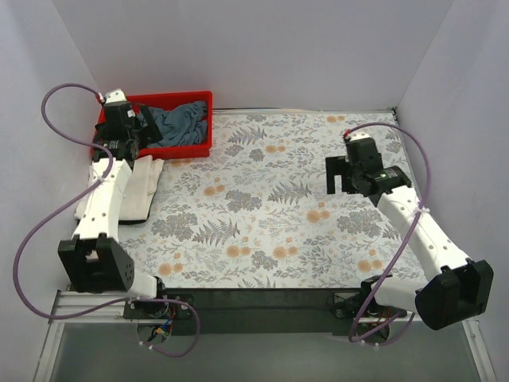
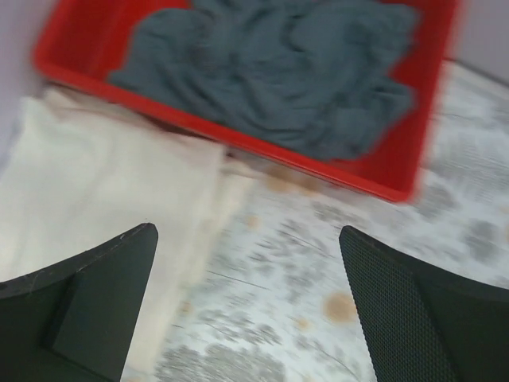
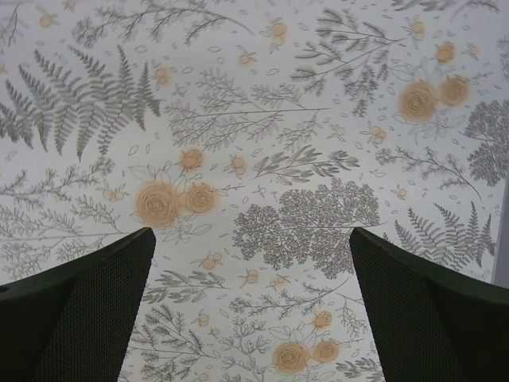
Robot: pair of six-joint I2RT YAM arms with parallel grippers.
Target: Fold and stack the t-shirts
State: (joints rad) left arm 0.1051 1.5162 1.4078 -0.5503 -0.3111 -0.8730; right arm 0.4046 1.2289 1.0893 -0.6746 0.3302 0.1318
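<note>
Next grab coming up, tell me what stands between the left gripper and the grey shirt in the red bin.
Only the near wall of the bin: in the wrist view it runs across between the open left gripper and the grey shirt. Nothing lies on top of the shirt; the cream shirt sits beside the bin.

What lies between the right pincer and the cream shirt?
Only bare floral tablecloth. The top view shows nothing on that stretch from the right pincer across to the cream shirt at the table's left edge.
</note>
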